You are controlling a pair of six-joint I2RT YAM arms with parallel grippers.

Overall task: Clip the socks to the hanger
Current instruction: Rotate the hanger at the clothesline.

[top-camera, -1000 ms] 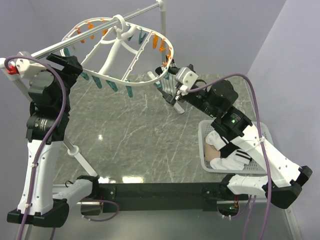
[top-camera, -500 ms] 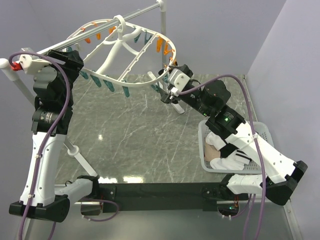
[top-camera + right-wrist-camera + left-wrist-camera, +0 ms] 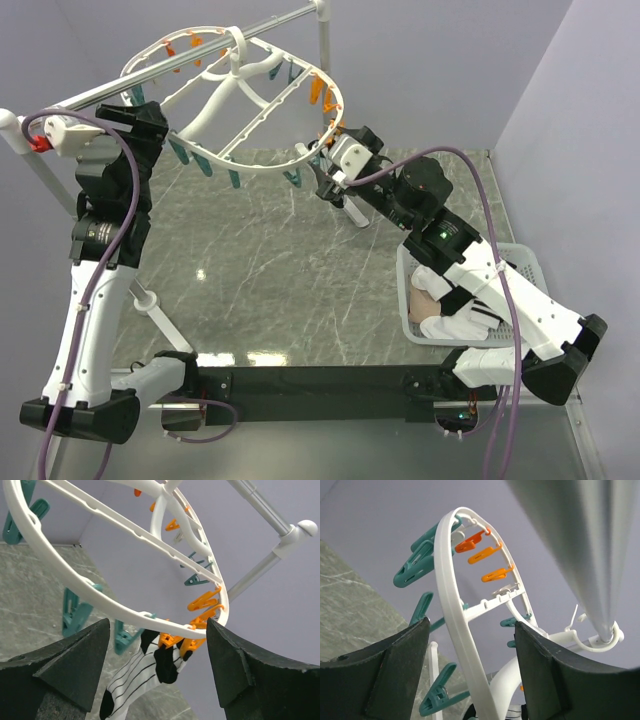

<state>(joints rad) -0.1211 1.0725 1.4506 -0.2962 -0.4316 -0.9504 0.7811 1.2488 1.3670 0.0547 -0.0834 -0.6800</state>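
The hanger [image 3: 262, 166], a white oval frame with orange and teal clips, hangs from the rail. Its rim [image 3: 451, 611] runs between the fingers of my left gripper [image 3: 471, 625], which is open with gaps on both sides. One of the socks, the black-and-white striped one [image 3: 150, 676], hangs from two orange clips [image 3: 175, 641] on the rim's right end. My right gripper [image 3: 157, 622] is open in front of it, a finger on either side and nothing held. More socks [image 3: 470, 318] lie in the basket.
The silver metal rail [image 3: 285, 24] with white joints crosses above, close to my left wrist camera [image 3: 580, 545]. A white lattice basket [image 3: 405, 262] sits at the right, under my right arm. Teal clips [image 3: 190, 160] dangle from the hanger's near rim.
My left gripper has shifted at the hanger's left rim and its jaws have narrowed a little. The hanger has tilted. My right gripper has shifted slightly in front of the clipped sock.
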